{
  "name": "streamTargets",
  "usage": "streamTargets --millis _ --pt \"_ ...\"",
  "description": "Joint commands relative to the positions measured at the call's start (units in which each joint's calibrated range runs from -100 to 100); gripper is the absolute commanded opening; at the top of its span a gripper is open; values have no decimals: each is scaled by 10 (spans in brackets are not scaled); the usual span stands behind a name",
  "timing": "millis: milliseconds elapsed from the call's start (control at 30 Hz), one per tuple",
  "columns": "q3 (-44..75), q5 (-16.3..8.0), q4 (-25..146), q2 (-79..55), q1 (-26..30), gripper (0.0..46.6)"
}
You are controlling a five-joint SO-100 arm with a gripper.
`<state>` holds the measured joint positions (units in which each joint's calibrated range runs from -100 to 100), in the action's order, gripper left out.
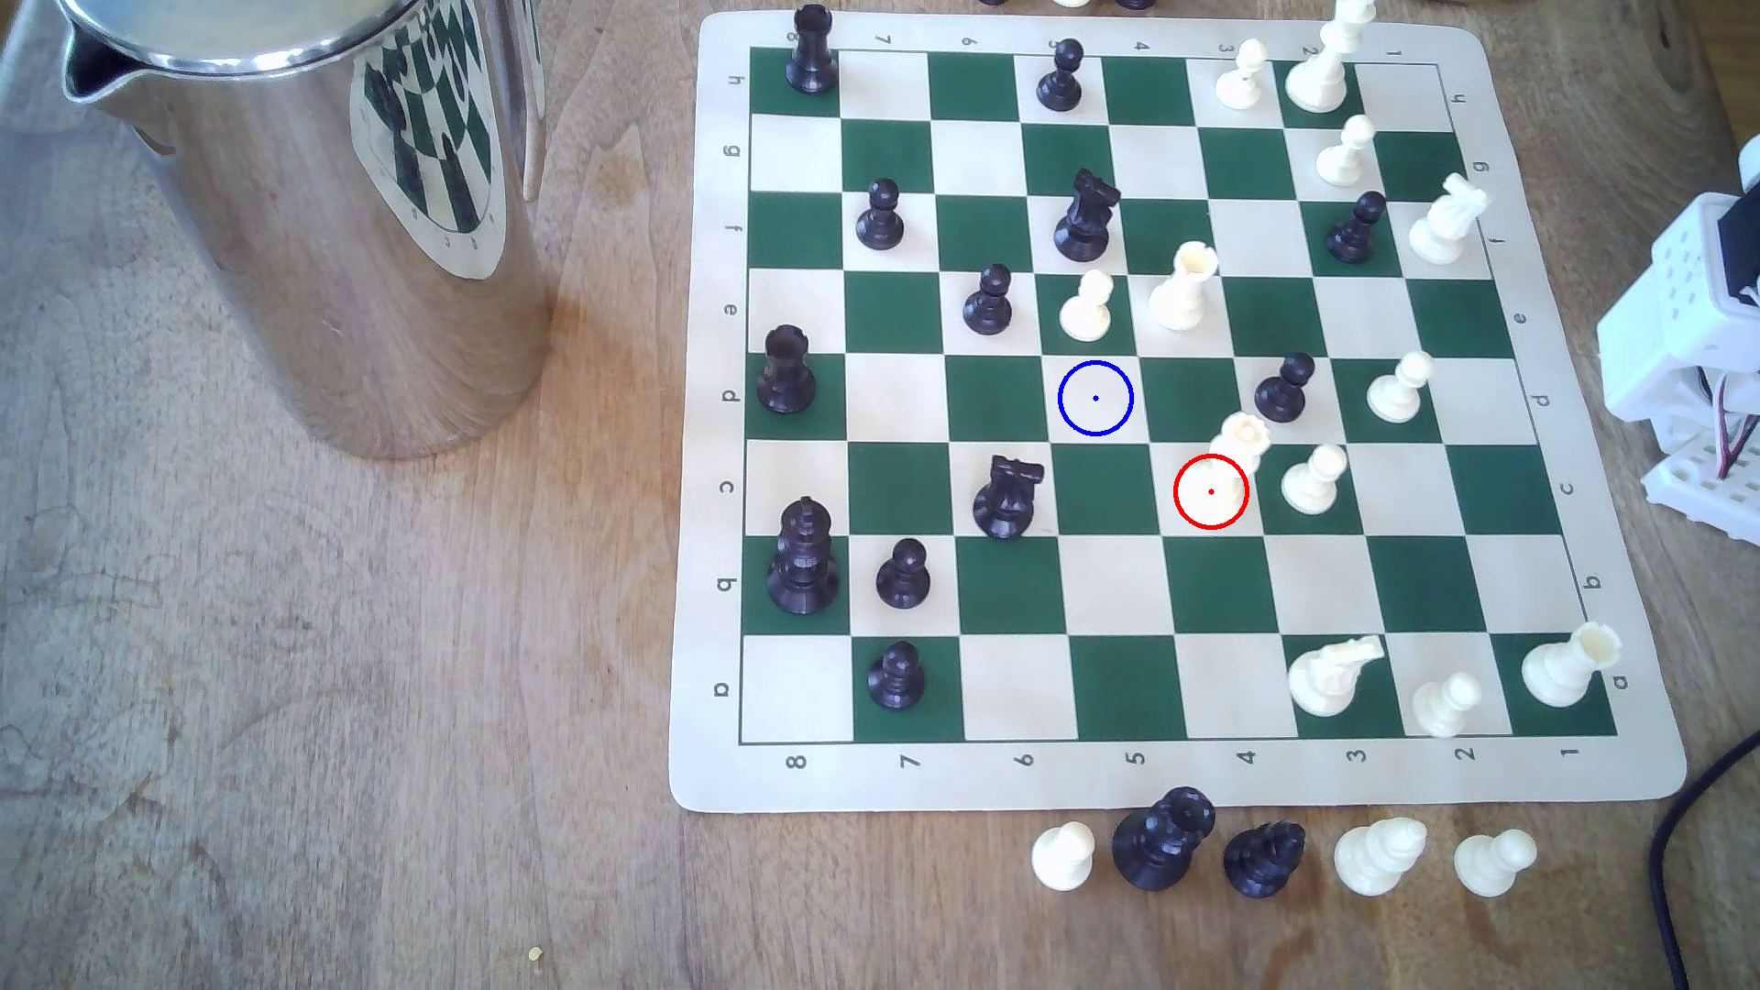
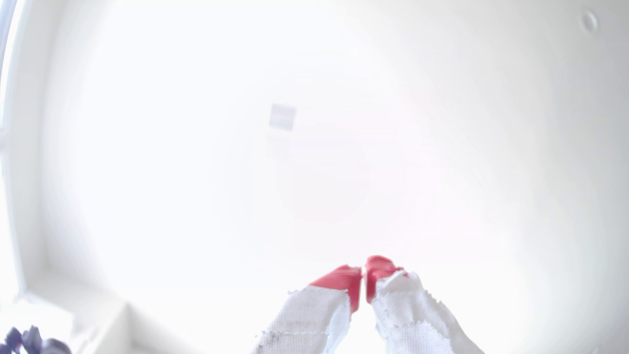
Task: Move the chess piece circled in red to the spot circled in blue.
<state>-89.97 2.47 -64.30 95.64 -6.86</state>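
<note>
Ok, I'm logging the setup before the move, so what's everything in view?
Chessboard: one, green-and-cream, on wooden table.
White queen: one, cream, red-ringed square.
Blue-ringed spot: one, cream square, vacant.
Other white pieces: eleven, cream, on board.
Black pieces: twelve, on board.
Off-board pieces: five, three cream, two black, by board's near edge.
Jug: one, steel, exterior view's left.
Cable: one, black, lower right.
Arm base: white, right edge.
Claw: one, red-tipped, jaws together, empty.

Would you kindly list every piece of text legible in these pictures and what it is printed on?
"8 7 6 5 4 3 2 1": near border of the chess board.
"8 7 6 5 4 3 2 1": far border, small and partly hidden.
"a" to "h": both side borders, turned sideways.
Steel jug: reflected board markings, unreadable.
</note>
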Motion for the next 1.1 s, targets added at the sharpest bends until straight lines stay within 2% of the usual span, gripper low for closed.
streamTargets --millis 0,200,300,400,433,500,533,567,633,700,733,767,867,933,1000,1067 --pt "101 0 176 2 7 2" --pt "190 -3 338 -19 20 2" --pt "219 -3 356 -41 34 2" --pt "247 -3 438 -47 28 2" --pt "262 -4 515 -50 18 2" --pt "265 -5 541 -52 21 2" --pt "262 -50 534 -56 31 2" --pt "262 -122 555 -56 34 23" --pt "270 -138 594 -59 43 57" --pt "280 -137 636 -66 44 47" --pt "290 -126 682 -69 42 43" --pt "296 -96 706 -77 41 54" --pt "321 -45 788 -96 38 77" --pt "339 -31 845 -105 38 98" --pt "357 -27 890 -108 37 136" --pt "383 -20 962 -121 37 132"
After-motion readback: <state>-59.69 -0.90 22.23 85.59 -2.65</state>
